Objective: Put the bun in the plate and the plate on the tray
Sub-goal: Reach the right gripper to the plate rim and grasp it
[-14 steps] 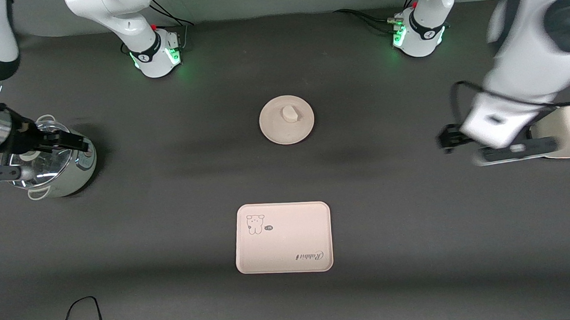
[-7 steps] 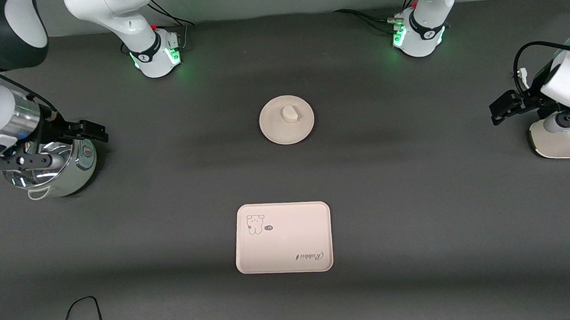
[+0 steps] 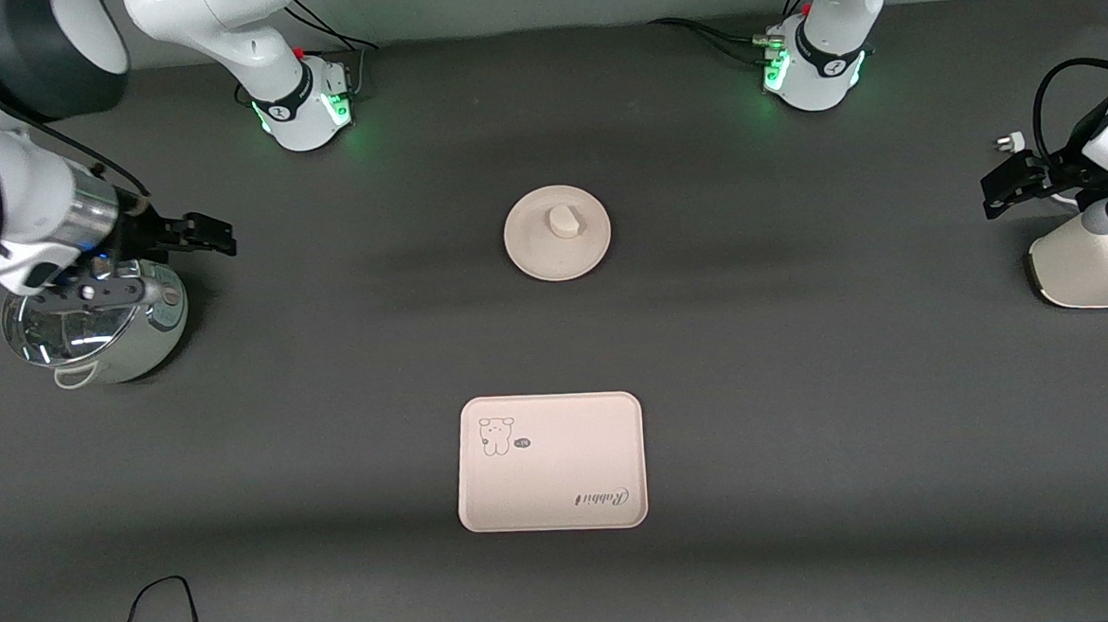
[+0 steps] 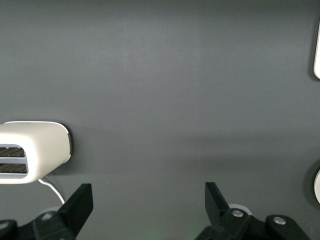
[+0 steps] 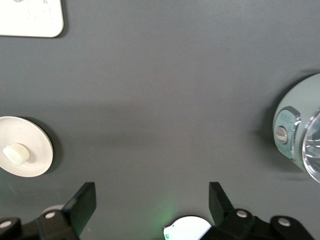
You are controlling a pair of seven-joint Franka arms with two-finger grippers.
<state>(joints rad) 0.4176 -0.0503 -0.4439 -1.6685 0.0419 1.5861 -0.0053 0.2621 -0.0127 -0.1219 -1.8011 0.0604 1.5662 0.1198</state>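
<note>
The off-white bun lies in the round cream plate at mid-table, also seen in the right wrist view as the bun on the plate. The cream-pink tray with the cartoon animal and "Rabbit" script lies bare, nearer to the front camera than the plate. My right gripper hangs open and holds nothing, above the pale pot's edge at the right arm's end. My left gripper is open and holds nothing, up over the table beside the toaster at the left arm's end.
A pale pot with a glass lid stands at the right arm's end of the table. A white toaster stands at the left arm's end. A black cable loops at the table's edge nearest the front camera.
The left arm has drawn back a little further toward its end, above the toaster. The right gripper has shifted over the pot toward the bases and the centre. Both stayed open.
</note>
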